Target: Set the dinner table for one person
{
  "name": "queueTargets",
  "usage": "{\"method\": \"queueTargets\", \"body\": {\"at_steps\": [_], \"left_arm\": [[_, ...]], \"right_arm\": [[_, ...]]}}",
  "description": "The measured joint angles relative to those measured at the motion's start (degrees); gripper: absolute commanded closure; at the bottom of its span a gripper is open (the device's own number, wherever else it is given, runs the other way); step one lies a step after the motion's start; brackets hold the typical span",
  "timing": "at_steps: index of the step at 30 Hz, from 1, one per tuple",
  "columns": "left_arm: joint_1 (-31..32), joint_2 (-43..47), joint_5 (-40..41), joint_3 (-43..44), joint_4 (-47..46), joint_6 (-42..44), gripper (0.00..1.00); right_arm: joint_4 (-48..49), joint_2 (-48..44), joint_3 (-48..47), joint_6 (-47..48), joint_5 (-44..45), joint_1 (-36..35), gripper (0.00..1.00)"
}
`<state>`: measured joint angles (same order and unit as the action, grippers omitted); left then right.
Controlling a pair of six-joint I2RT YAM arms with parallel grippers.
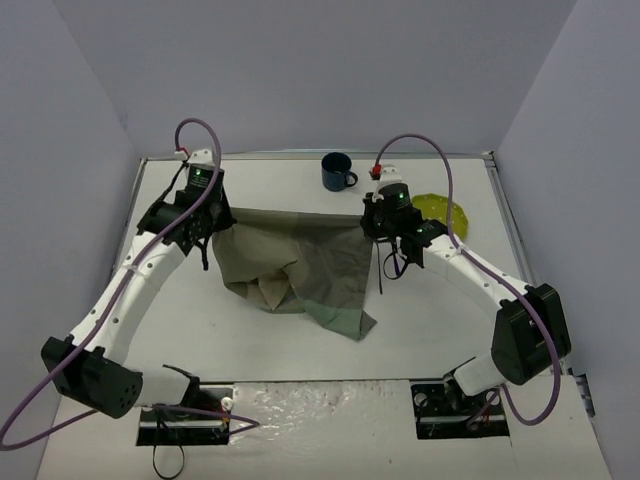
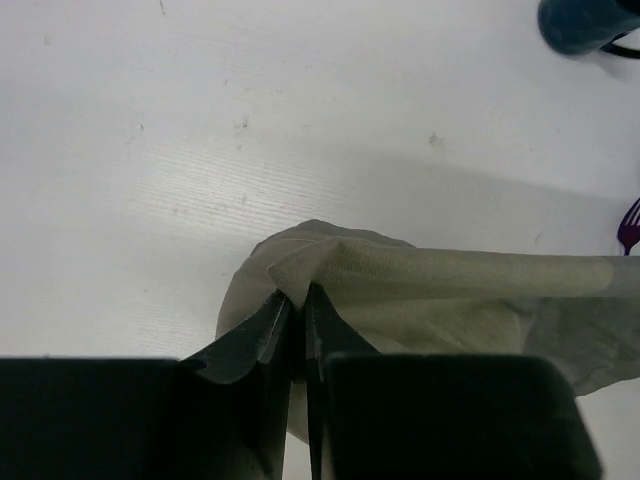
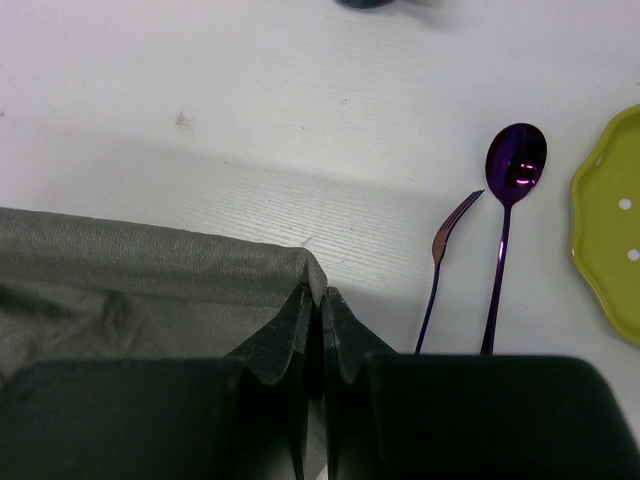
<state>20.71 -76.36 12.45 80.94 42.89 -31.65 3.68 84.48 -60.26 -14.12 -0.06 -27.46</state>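
Observation:
The white dinner table (image 1: 440,310) fills the view. A beige and green cloth placemat (image 1: 300,260) hangs stretched between my two grippers above the table, its lower part crumpled on the surface. My left gripper (image 1: 213,215) is shut on the placemat's left top corner (image 2: 300,270). My right gripper (image 1: 372,222) is shut on its right top corner (image 3: 318,280). A purple fork (image 3: 440,265) and purple spoon (image 3: 510,200) lie just right of the right gripper. A yellow-green plate (image 1: 440,210) lies beyond them. A dark blue mug (image 1: 336,172) stands at the back.
Grey walls close the table on three sides. The mug also shows in the left wrist view (image 2: 585,25). The plate edge also shows in the right wrist view (image 3: 610,220). Arm bases sit at the near edge.

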Motion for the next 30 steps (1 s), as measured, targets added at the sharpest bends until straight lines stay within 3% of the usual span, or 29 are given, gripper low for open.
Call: {"method": "queueTargets", "body": {"at_steps": [5, 11, 17, 21, 25, 27, 30], "left_arm": [[0.94, -6.21, 1.51, 1.02, 1.96, 0.99, 1.0], [0.07, -5.15, 2.59, 5.42, 3.68, 4.15, 1.0], [-5.4, -7.53, 2.8, 20.74, 3.62, 8.58, 1.0], [-10.54, -15.22, 0.78, 36.63, 3.85, 11.09, 1.0], [-13.16, -21.87, -0.14, 49.37, 4.26, 14.41, 1.0], [-13.29, -20.57, -0.06, 47.7, 2.1, 16.41, 1.0], [-13.27, -12.56, -0.18, 35.06, -3.99, 18.02, 1.0]], "right_arm": [[-1.11, 1.15, 0.95, -1.13, 1.07, 0.38, 1.0], [-2.59, 1.91, -2.74, -0.93, -1.29, 0.26, 1.0], [-3.52, 6.96, -21.21, 2.66, -3.21, 0.32, 1.0], [-3.38, 14.02, -36.95, 7.11, -3.84, 0.1, 1.0], [-2.53, 17.71, -45.63, 11.55, -4.96, -0.33, 1.0], [-1.61, 17.57, -46.04, 13.84, -5.83, -0.43, 1.0], [1.66, 15.91, -42.52, 16.57, -7.24, -0.76, 1.0]]}}
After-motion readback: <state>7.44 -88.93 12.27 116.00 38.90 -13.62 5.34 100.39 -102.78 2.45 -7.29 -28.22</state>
